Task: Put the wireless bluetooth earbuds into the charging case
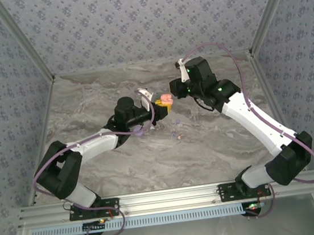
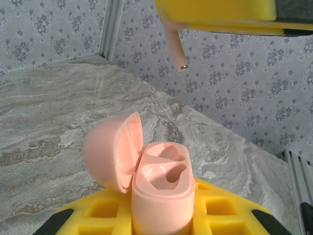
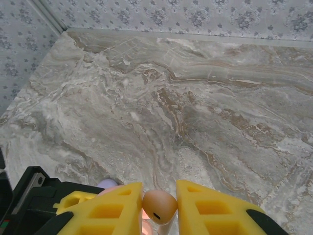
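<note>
Your left gripper (image 2: 161,218) has its two yellow foam-padded fingers (image 2: 98,215) pressed together on a pale pink, rounded plastic charging case (image 2: 161,188). The charging case stands upright between the pads, lifted above the grey marble-patterned table (image 2: 44,122). Its lid (image 2: 110,147) is open and leans to the left side in the left wrist view, so you can look into the two hollow seats (image 2: 164,171), and both are bare.

Your right gripper (image 3: 160,191) has its yellow foam fingers (image 3: 210,208) clamped on a small pinkish earbud (image 3: 159,206). They grip its rounded head, with marble table below. In the left wrist view the thin stem of this earbud points down from the yellow pads at the top edge. The tip of the stem hangs above the open charging case and does not touch it.

From the top camera you see the two grippers close together over the middle of the table, near each other but apart. On the table, a little nearer to the arm bases, lie the lilac earbuds (image 1: 176,136), which appear as a few tiny pale specks. They are too small for you to tell how they lie.
</note>
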`<state>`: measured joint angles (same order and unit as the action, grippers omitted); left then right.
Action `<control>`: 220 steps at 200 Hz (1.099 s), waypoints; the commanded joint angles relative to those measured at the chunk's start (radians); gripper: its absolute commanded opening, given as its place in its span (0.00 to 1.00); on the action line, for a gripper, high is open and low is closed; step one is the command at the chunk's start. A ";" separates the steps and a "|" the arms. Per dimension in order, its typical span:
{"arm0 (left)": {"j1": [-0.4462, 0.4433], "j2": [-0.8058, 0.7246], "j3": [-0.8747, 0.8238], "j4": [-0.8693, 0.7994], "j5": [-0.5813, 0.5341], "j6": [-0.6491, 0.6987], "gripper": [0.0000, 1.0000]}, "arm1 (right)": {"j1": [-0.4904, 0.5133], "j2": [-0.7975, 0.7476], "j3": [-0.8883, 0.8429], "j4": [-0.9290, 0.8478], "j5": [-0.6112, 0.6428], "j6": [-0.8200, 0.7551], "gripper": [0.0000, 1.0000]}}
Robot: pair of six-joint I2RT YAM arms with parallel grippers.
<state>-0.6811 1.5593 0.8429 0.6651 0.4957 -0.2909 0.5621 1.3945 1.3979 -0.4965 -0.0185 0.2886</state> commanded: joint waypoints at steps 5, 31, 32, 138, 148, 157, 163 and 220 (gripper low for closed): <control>-0.008 0.008 0.029 0.076 -0.015 -0.047 0.22 | 0.012 -0.022 0.029 0.032 -0.028 -0.021 0.23; -0.011 0.010 0.034 0.083 -0.022 -0.061 0.22 | 0.018 -0.022 0.026 0.042 -0.035 -0.016 0.24; -0.012 0.011 0.033 0.083 -0.022 -0.062 0.22 | 0.018 -0.023 0.026 0.042 -0.037 -0.016 0.24; -0.016 0.020 0.053 0.114 -0.031 -0.103 0.23 | 0.038 -0.008 0.021 0.058 -0.063 -0.006 0.24; -0.015 0.020 0.052 0.117 -0.032 -0.105 0.23 | 0.039 -0.006 0.020 0.057 -0.064 -0.007 0.24; -0.016 0.019 0.054 0.119 -0.033 -0.106 0.23 | 0.040 -0.006 0.019 0.055 -0.066 -0.008 0.24; -0.016 0.019 0.054 0.119 -0.032 -0.105 0.23 | 0.041 -0.005 0.017 0.057 -0.066 -0.006 0.24; -0.015 0.022 0.062 0.125 -0.034 -0.109 0.23 | 0.042 0.003 0.007 0.062 -0.077 -0.005 0.24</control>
<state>-0.6895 1.5742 0.8688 0.7387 0.4698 -0.3878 0.5976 1.3949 1.3979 -0.4515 -0.0765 0.2871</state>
